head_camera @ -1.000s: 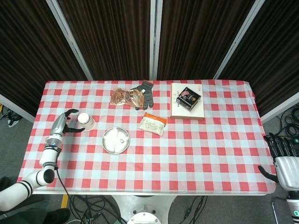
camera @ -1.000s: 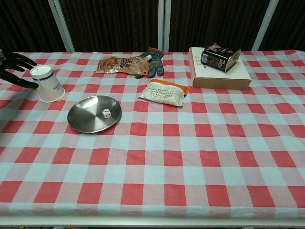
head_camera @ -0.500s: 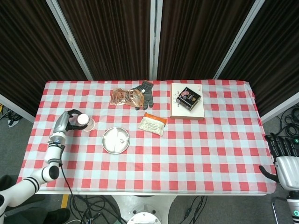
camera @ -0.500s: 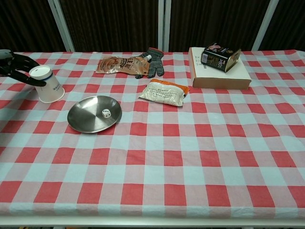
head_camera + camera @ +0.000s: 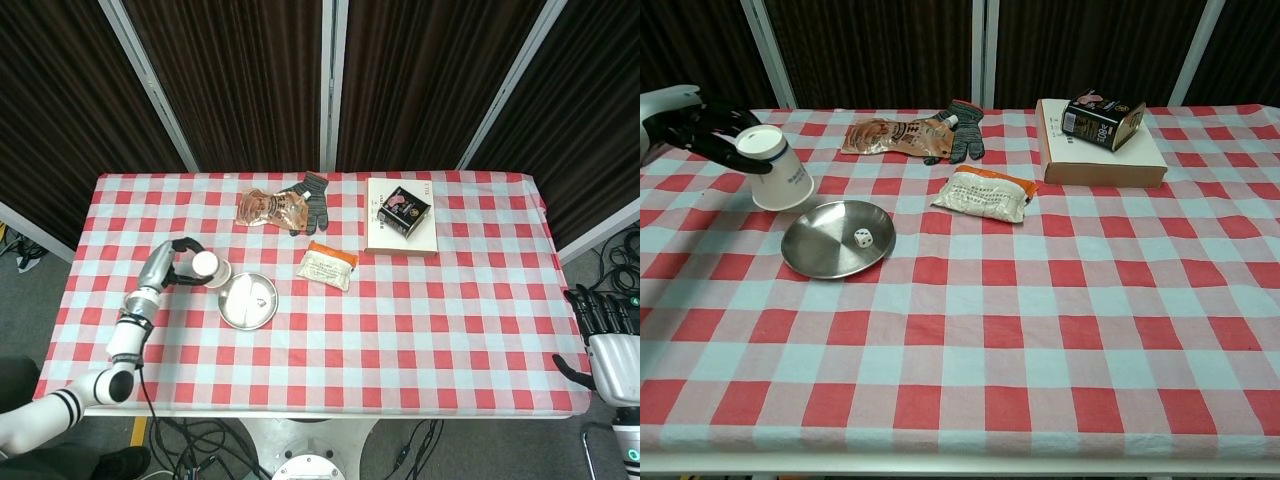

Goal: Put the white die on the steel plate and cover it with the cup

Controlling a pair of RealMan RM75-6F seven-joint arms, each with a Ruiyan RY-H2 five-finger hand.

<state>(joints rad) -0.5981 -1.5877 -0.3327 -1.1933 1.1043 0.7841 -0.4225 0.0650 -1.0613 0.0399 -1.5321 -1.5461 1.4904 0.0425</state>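
The white die (image 5: 864,238) lies in the steel plate (image 5: 820,252), left of the table's middle; in the head view the die (image 5: 255,298) is a small speck on the plate (image 5: 235,312). My left hand (image 5: 708,124) grips an upside-down white paper cup (image 5: 779,169) with a blue band, lifted and tilted just left of the plate. In the head view the left hand (image 5: 178,263) wraps around the cup (image 5: 209,268). My right hand (image 5: 603,332) hangs off the table's right edge with its fingers spread, holding nothing.
At the back lie a brown pouch with a white cap and a grey glove (image 5: 962,131). A white and orange packet (image 5: 984,194) sits right of the plate. A black carton (image 5: 1102,122) rests on a white box (image 5: 1102,156) at the back right.
My left hand closed around the cup, lifted it off the cloth and carried it rightward toward the plate. The right hand has stayed where it was.
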